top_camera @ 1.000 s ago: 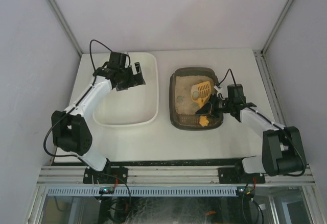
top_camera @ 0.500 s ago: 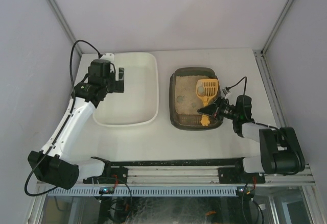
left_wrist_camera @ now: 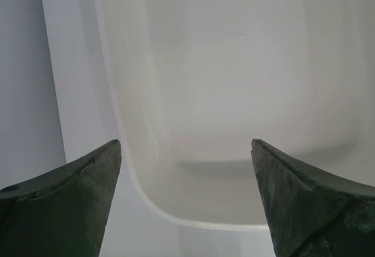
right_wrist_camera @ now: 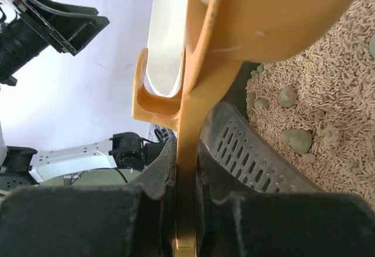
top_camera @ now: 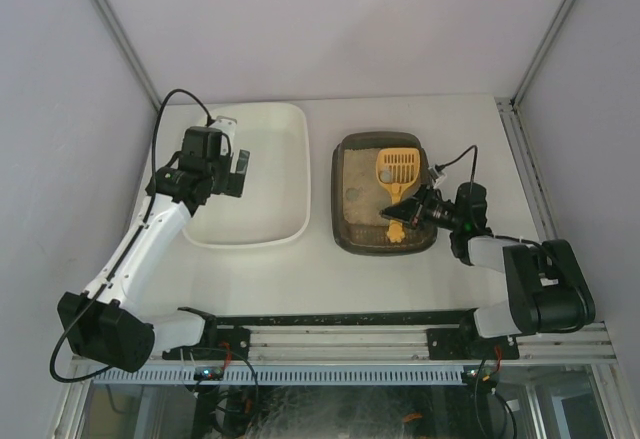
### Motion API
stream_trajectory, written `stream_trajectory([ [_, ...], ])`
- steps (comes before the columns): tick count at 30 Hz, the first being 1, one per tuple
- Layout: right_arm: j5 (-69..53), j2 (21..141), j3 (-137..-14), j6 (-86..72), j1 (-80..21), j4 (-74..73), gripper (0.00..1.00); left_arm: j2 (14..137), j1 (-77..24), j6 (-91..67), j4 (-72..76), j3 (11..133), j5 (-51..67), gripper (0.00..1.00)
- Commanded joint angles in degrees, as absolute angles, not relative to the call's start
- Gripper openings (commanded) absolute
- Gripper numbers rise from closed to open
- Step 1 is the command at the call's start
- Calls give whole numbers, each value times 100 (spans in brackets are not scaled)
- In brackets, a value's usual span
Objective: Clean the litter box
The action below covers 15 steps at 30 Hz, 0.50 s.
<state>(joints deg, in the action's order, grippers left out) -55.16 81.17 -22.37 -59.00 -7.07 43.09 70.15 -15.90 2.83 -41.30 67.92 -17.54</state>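
The litter box (top_camera: 338,199) is a dark grey-brown tray right of centre, with beige litter (top_camera: 362,174) inside. My right gripper (top_camera: 412,209) hangs over the box's near right corner, shut on the handle of a yellow slotted scoop (top_camera: 397,167) whose head lies over the litter. In the right wrist view the yellow scoop handle (right_wrist_camera: 188,169) is pinched between the fingers of my right gripper (right_wrist_camera: 187,151), and grey-green clumps (right_wrist_camera: 296,140) lie in the pellet litter (right_wrist_camera: 328,75) below. My left gripper (top_camera: 232,171) is open and empty over the white tub's left side, as the left wrist view of the left gripper (left_wrist_camera: 186,151) confirms.
A larger white plastic tub (top_camera: 265,221) stands left of the litter box; its inside (left_wrist_camera: 234,93) looks bare. The box's slotted wall (right_wrist_camera: 246,151) is close beside the right fingers. Enclosure walls stand on both sides and an aluminium rail (top_camera: 330,339) runs along the near edge.
My left arm swung left from the tub's middle to its left side. My right gripper stayed about where it was, and the scoop's head still points toward the far end of the box.
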Motion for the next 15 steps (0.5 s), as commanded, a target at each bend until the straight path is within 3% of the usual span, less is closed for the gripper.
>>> stream_trajectory([
  [1,-5403,8130,-2393,-5608,-956,4324,0,6926,-1604,468,-3989,6779,-1800,95],
  [6,-5462,8309,-2142,-5978,-671,5045,0,6932,-1596,531,-3981,6757,-1795,94],
  [10,-5539,8278,-2398,-5619,-1062,4436,0,6891,-1598,613,-3943,6715,-1768,95],
  [13,-5754,8724,-1966,-6905,-344,6281,0,6935,-1595,592,-3910,6729,-1915,95],
  [15,-5933,9274,-1927,-7540,-387,7365,0,6973,-1599,633,-3947,6736,-1814,95],
])
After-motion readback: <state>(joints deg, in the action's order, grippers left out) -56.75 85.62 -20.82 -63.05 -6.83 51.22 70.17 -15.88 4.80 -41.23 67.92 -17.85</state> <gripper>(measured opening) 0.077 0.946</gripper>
